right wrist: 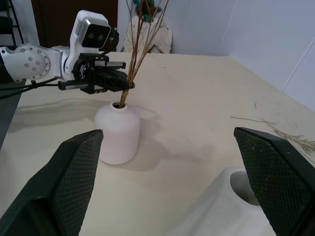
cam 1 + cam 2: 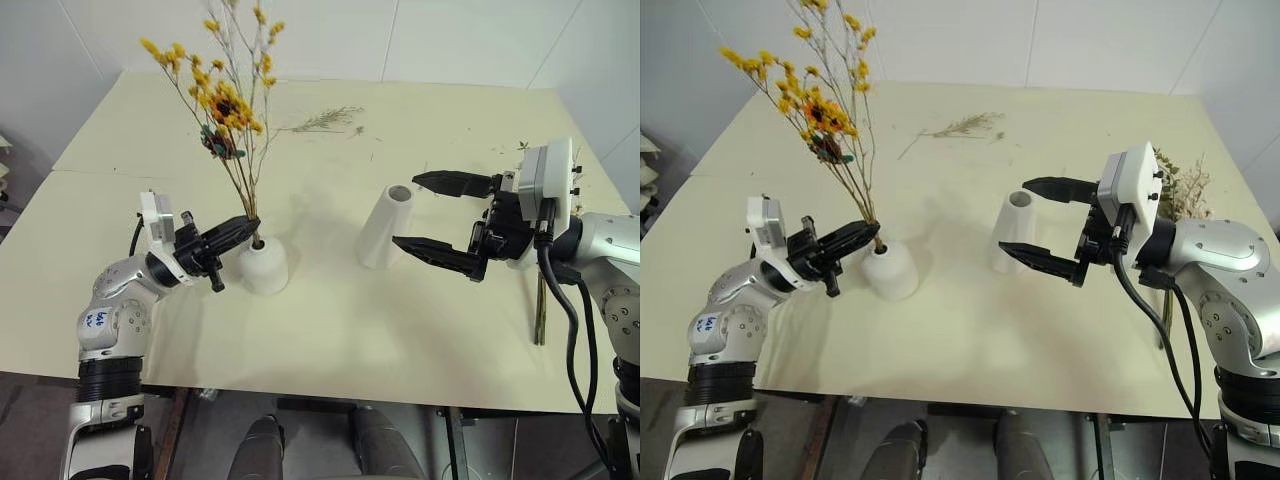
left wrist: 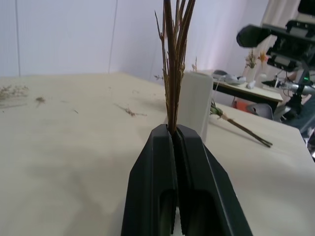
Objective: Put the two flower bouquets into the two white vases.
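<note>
The yellow-blossom bouquet stands upright, its thin stems pinched in my left gripper, which is shut just above the short squat white vase. The stem ends reach into that vase's small top hole. To the right stands the taller white vase. My right gripper is open, its wide jaws held above and to the right of this vase without touching it. The bushier bouquet lies on the table behind my right arm, mostly hidden, its stems sticking out toward the front edge.
A loose dried sprig lies at the back of the cream table, with small bits of plant debris around it. White walls close off the back. The table's front edge runs just past both arms.
</note>
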Controlling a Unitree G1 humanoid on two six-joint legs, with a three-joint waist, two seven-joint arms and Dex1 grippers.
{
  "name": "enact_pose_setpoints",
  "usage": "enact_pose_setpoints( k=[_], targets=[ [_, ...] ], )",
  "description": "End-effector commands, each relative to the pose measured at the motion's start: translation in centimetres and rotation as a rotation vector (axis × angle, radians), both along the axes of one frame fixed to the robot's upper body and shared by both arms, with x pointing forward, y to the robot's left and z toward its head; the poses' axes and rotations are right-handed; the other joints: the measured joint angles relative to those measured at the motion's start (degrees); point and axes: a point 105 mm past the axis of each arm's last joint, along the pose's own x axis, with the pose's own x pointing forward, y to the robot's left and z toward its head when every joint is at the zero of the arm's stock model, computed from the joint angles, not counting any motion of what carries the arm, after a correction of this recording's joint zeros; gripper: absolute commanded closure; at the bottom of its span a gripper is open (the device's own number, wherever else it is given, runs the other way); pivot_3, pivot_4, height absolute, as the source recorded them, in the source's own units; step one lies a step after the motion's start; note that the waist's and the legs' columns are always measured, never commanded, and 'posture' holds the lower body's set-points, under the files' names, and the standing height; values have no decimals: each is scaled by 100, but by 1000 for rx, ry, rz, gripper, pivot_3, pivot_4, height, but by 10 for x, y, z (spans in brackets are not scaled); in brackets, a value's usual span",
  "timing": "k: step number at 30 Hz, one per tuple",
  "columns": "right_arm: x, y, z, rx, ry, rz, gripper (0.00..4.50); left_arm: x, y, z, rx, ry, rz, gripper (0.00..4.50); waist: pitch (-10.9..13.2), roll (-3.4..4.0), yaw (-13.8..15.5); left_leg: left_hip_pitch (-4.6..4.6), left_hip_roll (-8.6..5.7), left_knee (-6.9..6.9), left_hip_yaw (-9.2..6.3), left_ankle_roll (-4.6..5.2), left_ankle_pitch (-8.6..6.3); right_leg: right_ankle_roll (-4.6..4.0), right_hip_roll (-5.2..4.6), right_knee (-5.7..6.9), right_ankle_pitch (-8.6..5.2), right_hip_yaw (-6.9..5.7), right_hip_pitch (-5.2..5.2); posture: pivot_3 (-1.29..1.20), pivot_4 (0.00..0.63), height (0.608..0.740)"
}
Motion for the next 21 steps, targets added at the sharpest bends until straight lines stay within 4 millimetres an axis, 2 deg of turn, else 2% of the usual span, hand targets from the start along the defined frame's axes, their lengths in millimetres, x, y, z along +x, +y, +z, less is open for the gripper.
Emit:
enact_pose_setpoints(
  k=[1, 4, 10, 13, 17, 21],
  targets=[
    [-8, 0, 9, 13, -53, 10, 0, -2, -1, -1, 13, -18, 8, 3771, 0, 0, 17, 0, 0, 0, 0, 0, 0, 0, 0, 0, 0, 0, 0, 0, 150, 740],
    [-7, 0, 9, 14, -53, 7, 0, -3, -2, -1, 4, -26, 10, 2929, 0, 0, 38, 0, 0, 0, 0, 0, 0, 0, 0, -1, 0, 0, 0, 0, 150, 740],
    [-8, 0, 8, 17, -52, 6, 0, -7, 8, 2, 26, -43, 50, 974, 0, 0, 43, 0, 0, -2, 0, 0, 0, 0, 0, -3, 0, 1, 0, 0, 150, 740],
    [-7, 0, 7, 19, -51, 4, 0, -13, 19, -4, 119, -28, 56, 53, 0, 0, 26, 0, 2, -7, 1, 0, 0, 0, 1, -3, 0, 1, -1, 0, 150, 740],
    [-5, -4, 7, 12, -50, -12, 0, -26, 29, -9, 234, 4, -1, 21, 0, 0, 31, 2, 4, -17, 1, 0, 0, -1, 2, -8, 0, 1, -3, 0, 150, 740],
    [4, -25, 15, 8, -16, -107, 0, -38, 38, 18, 314, 8, -114, 21, 1, 1, 57, 0, 3, -16, 2, 0, 0, -1, 1, -12, 0, -1, -2, 0, 150, 740]
  ],
)
